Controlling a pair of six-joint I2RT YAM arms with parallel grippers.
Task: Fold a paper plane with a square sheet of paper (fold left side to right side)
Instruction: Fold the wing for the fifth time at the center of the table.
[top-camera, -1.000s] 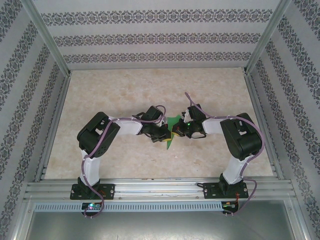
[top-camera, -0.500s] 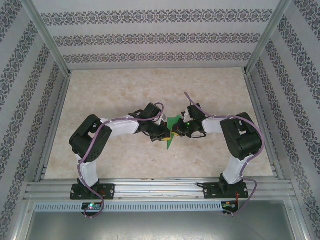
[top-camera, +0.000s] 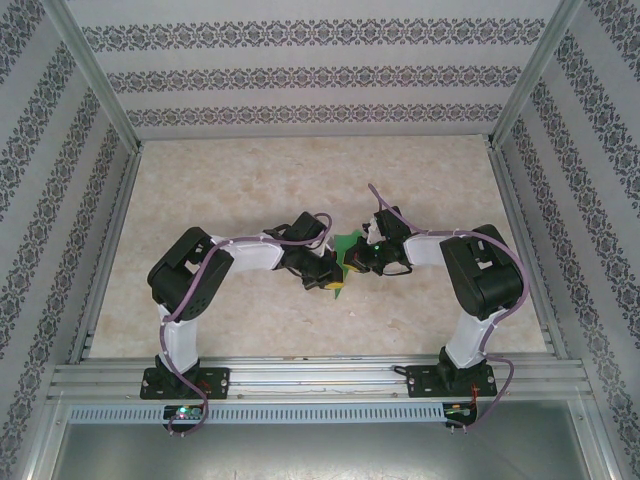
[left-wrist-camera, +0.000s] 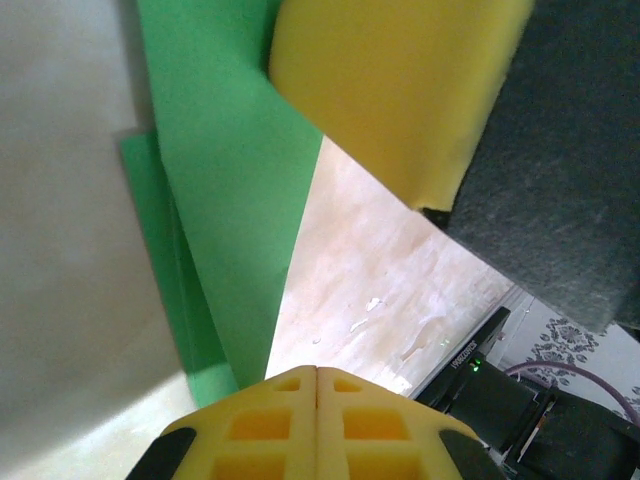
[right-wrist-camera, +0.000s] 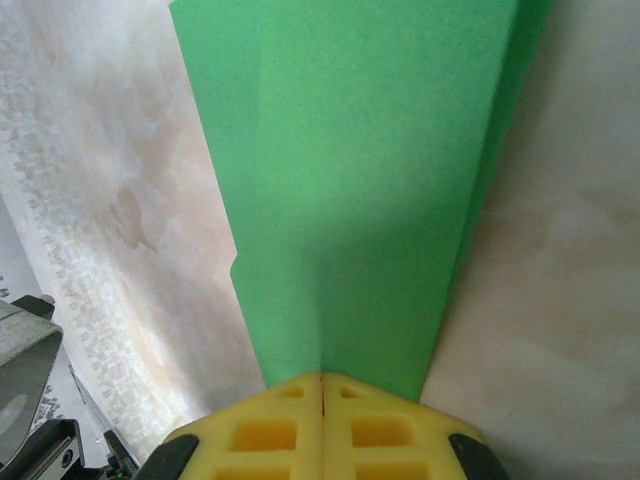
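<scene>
Ahead of the right pincer (right-wrist-camera: 322, 380), clamped on it, stretches the paper plane (right-wrist-camera: 350, 200); the left pincer (left-wrist-camera: 317, 372), closed, meets its other side, grip unclear. Uneven pulling could tear or unfold the creases.

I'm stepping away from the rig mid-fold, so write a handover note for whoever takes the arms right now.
Left gripper: shut, with its tips at the edge of the green paper. Whether it pinches the sheet cannot be told.
Right gripper: shut on the paper's narrower end.
Paper: over the middle of the table, between the two grippers, which face each other.
Done: the sheet is already a long, tapering wedge with overlapping layers.
Left: probably the remaining left-to-right fold, pressing the crease and releasing. Check the left grip first.
</scene>
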